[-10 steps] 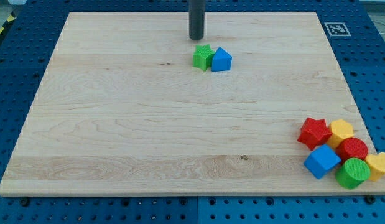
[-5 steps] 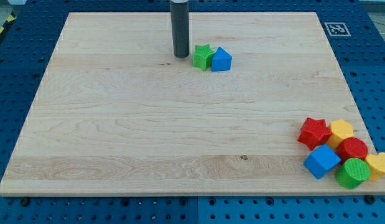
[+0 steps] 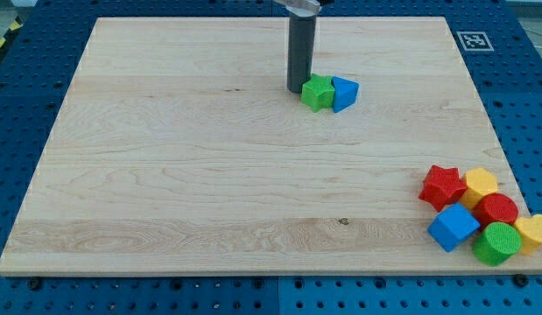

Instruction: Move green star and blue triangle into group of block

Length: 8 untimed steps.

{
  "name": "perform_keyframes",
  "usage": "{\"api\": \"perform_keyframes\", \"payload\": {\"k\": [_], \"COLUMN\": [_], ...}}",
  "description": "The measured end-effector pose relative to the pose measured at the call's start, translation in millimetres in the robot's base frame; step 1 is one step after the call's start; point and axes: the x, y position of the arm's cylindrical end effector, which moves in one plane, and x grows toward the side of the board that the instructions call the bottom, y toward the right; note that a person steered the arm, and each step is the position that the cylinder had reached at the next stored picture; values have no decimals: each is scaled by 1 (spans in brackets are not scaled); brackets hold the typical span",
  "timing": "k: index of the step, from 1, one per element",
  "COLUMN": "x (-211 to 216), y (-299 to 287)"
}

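Across the desk (image 3: pixel 165 192) the broad middle, the whole left half and the near left corner offer open passage. In the far middle, my tip (image 3: pixel 298 90) stands just left of the green star (image 3: pixel 318 92), which touches the blue triangle (image 3: pixel 343 94) on its right; these 3 form a short barrier there. Bare wood runs from the blue triangle diagonally toward the near right corner. That corner is crowded by 6 tightly packed blocks: a red star (image 3: pixel 442 185), a yellow block (image 3: pixel 480 185), a red block (image 3: pixel 497 210), a blue cube (image 3: pixel 453 227), a green cylinder (image 3: pixel 496 242) and a yellow block at the edge (image 3: pixel 533 231).
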Motion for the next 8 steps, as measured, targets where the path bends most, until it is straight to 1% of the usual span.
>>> {"api": "perform_keyframes", "payload": {"k": [5, 6, 7, 8], "x": [-2, -19, -32, -18], "y": [135, 131, 89, 43]}}
